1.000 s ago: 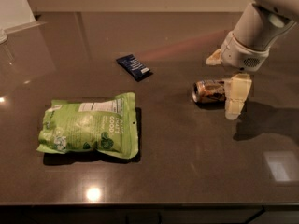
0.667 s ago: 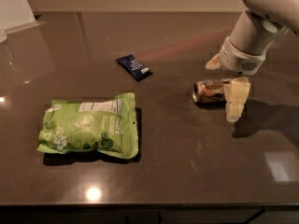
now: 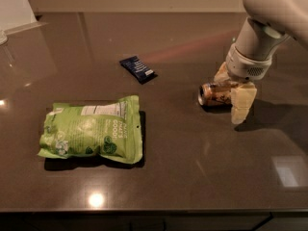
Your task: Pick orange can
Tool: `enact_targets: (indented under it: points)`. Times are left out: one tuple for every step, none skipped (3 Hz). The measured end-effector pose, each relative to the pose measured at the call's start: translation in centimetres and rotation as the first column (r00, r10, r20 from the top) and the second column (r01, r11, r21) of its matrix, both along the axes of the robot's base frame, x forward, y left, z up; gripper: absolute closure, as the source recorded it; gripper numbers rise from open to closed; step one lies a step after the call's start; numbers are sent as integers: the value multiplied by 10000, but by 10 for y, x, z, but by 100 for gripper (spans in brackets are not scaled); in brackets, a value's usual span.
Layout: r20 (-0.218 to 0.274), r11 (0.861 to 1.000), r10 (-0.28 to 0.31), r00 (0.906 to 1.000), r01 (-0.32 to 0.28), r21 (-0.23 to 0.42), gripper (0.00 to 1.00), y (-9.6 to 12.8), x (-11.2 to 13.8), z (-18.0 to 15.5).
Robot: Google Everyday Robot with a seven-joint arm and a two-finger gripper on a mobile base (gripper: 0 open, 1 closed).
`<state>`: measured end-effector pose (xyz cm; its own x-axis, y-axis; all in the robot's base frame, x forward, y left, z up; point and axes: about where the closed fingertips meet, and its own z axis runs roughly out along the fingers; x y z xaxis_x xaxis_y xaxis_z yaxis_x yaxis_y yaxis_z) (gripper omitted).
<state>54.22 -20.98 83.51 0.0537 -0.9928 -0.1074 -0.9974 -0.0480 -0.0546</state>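
The orange can lies on its side on the dark countertop, right of centre, with its silver end facing left. My gripper comes down from the upper right and is open. Its pale fingers straddle the can's right part, the near finger in front of it and the far finger behind it. The can rests on the counter, and its right end is hidden by the gripper.
A large green bag lies flat at the front left. A small dark blue wrapper lies behind the centre. The counter's front edge runs along the bottom of the view, and a wall stands behind the counter.
The far finger has drawn closer to the can and the wrist has sunk slightly. The can, the bag and the wrapper have not moved.
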Motion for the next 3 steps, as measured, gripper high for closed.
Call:
enact_targets:
  points:
    - [128, 9999, -74, 9999, 75, -108, 41, -3, 5, -1]
    - [342, 10000, -53, 9994, 55, -45, 65, -1, 9, 3]
    - [617, 9999, -48, 9981, 39, 154, 87, 4, 13, 18]
